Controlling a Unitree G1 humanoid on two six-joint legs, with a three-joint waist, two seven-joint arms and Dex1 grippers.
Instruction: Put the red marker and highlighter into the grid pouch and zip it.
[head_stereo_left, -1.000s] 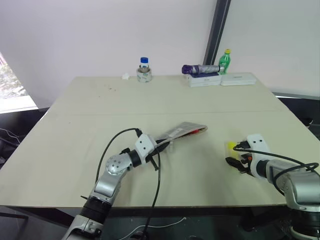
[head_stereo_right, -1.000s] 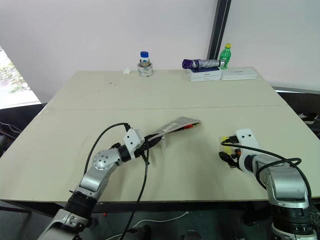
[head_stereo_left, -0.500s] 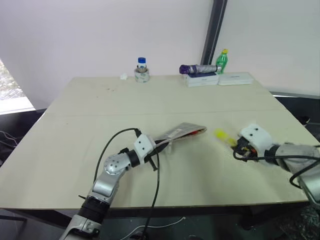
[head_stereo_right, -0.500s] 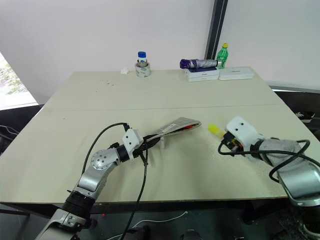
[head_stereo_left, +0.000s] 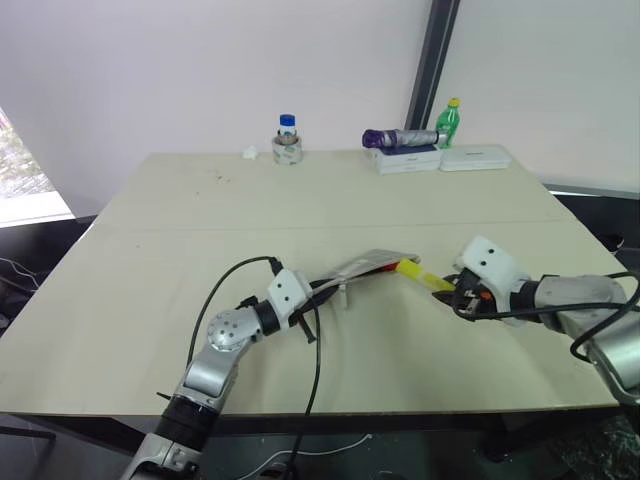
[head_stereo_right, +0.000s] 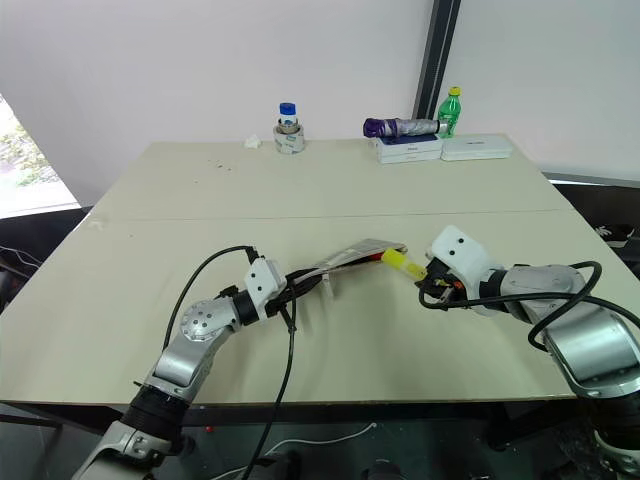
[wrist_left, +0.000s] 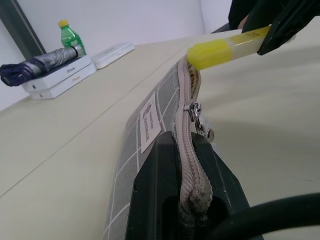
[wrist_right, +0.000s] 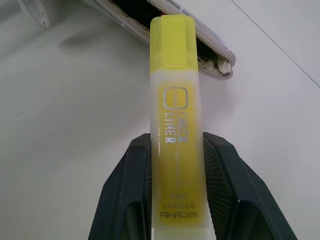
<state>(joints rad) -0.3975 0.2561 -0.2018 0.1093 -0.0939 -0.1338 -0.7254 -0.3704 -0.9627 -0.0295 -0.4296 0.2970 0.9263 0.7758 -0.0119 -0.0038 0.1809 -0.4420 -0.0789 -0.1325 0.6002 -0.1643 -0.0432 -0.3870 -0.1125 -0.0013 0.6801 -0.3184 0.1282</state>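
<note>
The grid pouch (head_stereo_left: 362, 264) is grey with white lines and a white label. It is held tilted above the table, with my left gripper (head_stereo_left: 325, 290) shut on its zip edge; in the left wrist view the black fingers (wrist_left: 165, 165) clamp the zip band. The zip is open at the far end. My right gripper (wrist_right: 175, 150) is shut on the yellow highlighter (head_stereo_left: 412, 270). Its cap (wrist_right: 172, 40) points at the pouch's open mouth (wrist_right: 215, 55) and nearly touches it. The red marker shows at the mouth.
At the table's far edge stand a green bottle (head_stereo_left: 453, 112), a folded purple umbrella (head_stereo_left: 400, 137) on white boxes (head_stereo_left: 478, 157), and a blue-lidded jar (head_stereo_left: 288, 138). The cream table (head_stereo_left: 180, 230) spreads around the pouch, with its front edge near my arms.
My right gripper has lifted the highlighter off the table and carried it left and up to the pouch's mouth, rolling the wrist. The left gripper and pouch stayed put.
</note>
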